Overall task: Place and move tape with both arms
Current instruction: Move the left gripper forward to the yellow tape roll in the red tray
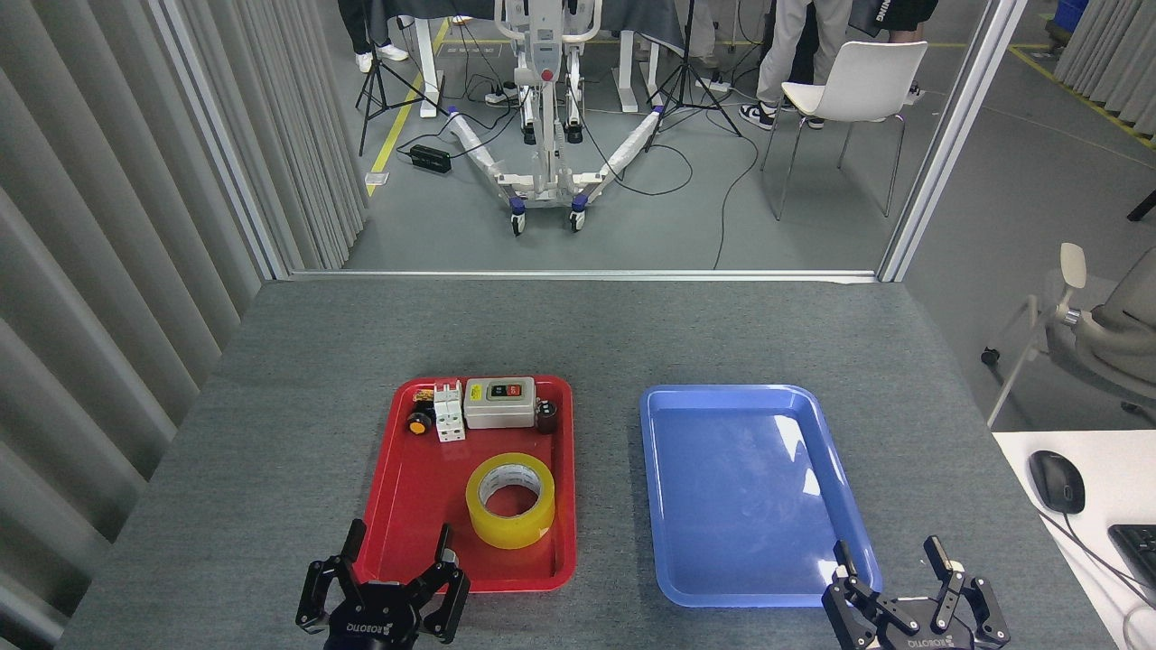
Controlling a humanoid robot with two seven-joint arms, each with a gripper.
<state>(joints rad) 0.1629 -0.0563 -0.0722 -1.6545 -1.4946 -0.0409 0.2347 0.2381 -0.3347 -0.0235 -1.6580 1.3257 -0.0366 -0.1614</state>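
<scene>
A grey felt-covered table (560, 334) fills the lower part of the view, with two shallow plastic trays side by side on it: a red tray (402, 506) to the left and a blue tray (750, 487) to the right, a strip of bare table between them. The tape (510, 499), a wide roll of translucent yellow with a white printed core, lies flat in the near right part of the red tray, its round hole facing up toward the ceiling, so its axis runs vertically and no side of the ring points anywhere in particular. At the far end of the same tray sit a small orange-and-black button (418, 422), a white terminal block (449, 413), a grey switch box (499, 402) and a small dark cylinder (546, 417). The blue tray holds nothing. At the bottom edge, the left gripper (397, 564) hovers just in front of the red tray's near rim, its black fingers spread wide and holding nothing; the roll lies just beyond it and a little to its right. The right gripper (890, 564) sits at the near right corner of the blue tray, fingers also spread and empty, though it is partly cut off by the frame so the fingertips' exact spacing is hard to judge. This looks like the very start: nothing is grasped yet. The next move probably calls for the left gripper to reach forward over the rim, come down over the roll, and pinch it across the wall or the outer width.
</scene>
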